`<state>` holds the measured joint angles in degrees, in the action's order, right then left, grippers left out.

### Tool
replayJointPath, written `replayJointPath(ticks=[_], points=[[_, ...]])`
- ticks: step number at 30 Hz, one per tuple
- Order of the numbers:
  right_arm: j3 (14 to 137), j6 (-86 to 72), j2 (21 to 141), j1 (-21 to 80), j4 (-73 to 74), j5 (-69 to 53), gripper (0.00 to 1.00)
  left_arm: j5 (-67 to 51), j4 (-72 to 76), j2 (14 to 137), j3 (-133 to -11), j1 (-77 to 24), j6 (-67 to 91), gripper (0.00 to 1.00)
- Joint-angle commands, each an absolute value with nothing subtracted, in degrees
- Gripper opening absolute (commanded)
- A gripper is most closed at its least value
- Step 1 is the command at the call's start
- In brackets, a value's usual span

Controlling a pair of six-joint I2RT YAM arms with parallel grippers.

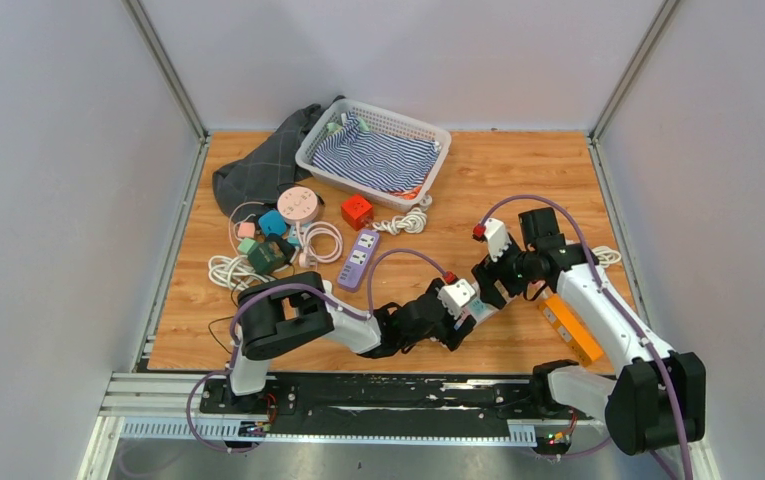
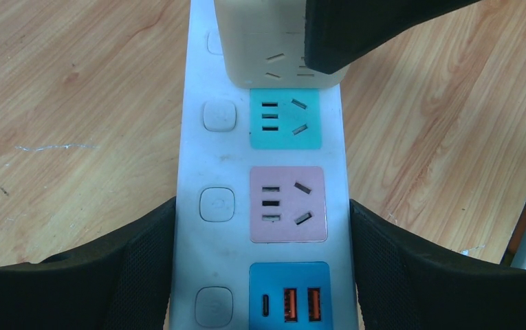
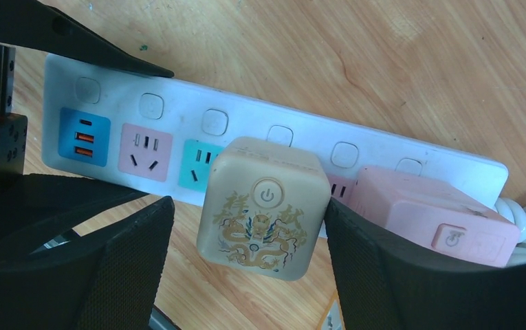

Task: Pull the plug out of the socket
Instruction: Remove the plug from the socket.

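A white power strip socket (image 2: pixel 232 158) with coloured outlets lies on the wooden table. My left gripper (image 2: pixel 263 234) is shut on it, one finger pressed against each long side near the blue USB outlet. A beige cube plug (image 3: pixel 263 206) with a gold dragon print sits plugged into the strip, beside a pink cube plug (image 3: pixel 439 220). My right gripper (image 3: pixel 246 227) straddles the beige plug. Its right finger (image 3: pixel 384 261) touches the plug's side and its left finger (image 3: pixel 129 261) stands a gap away, so it is open. Both grippers meet near the table's front (image 1: pixel 468 300).
A white basket (image 1: pixel 438 135) with striped cloth stands at the back, with a dark cloth (image 1: pixel 258 165) to its left. A purple strip (image 1: pixel 360 258), a red cube (image 1: pixel 357 210), a round pink socket (image 1: pixel 298 203) and white cables (image 1: pixel 233 268) lie left of centre. An orange strip (image 1: pixel 573 328) lies under the right arm.
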<state>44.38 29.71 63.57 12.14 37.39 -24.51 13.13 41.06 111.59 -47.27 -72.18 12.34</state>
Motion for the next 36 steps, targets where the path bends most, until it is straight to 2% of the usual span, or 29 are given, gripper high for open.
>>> replayJointPath(ticks=[1,3,7,10,13,18,21,25,30,33,36], points=[[43.12,29.18,63.78,13.45,37.75,-22.74,0.79,13.15,39.37,113.6,-46.84,-72.33,14.7,0.0],[42.79,29.18,63.59,13.45,37.55,-22.46,0.76,13.65,39.47,113.35,-46.53,-72.33,14.97,0.0],[42.45,29.38,63.91,13.54,37.38,-22.37,0.62,13.79,39.5,112.98,-46.19,-72.33,15.42,0.0],[42.44,29.67,64.33,13.77,37.44,-22.72,0.45,13.75,39.46,112.94,-46.04,-72.33,15.45,0.0],[42.52,30.42,64.59,14.59,38.05,-23.93,0.32,13.63,39.46,113.08,-46.14,-72.33,15.28,0.0],[43.05,33.31,64.27,16.9,40.6,-29.19,0.16,13.54,39.48,113.08,-45.97,-72.33,15.55,0.0],[43.2,33.84,64.48,17.6,41.08,-29.59,0.12,13.32,39.46,113.2,-45.88,-72.33,15.73,0.0],[43.95,31.45,65.26,17.43,39.64,-22.97,0.1,13.27,39.55,112.98,-45.66,-72.33,15.77,0.0],[44.97,30.04,64.86,15.33,38.65,-18.6,0.0,13.68,39.56,112.68,-45.18,-72.33,16.07,0.0],[44.42,30.58,64.62,15.13,38.73,-20.12,0.0,13.84,39.55,112.67,-45.24,-72.33,16.13,0.0],[44.3,33.08,65.14,16.3,41.49,-27.38,0.0,13.93,39.55,112.69,-45.26,-72.33,16.17,0.0]])
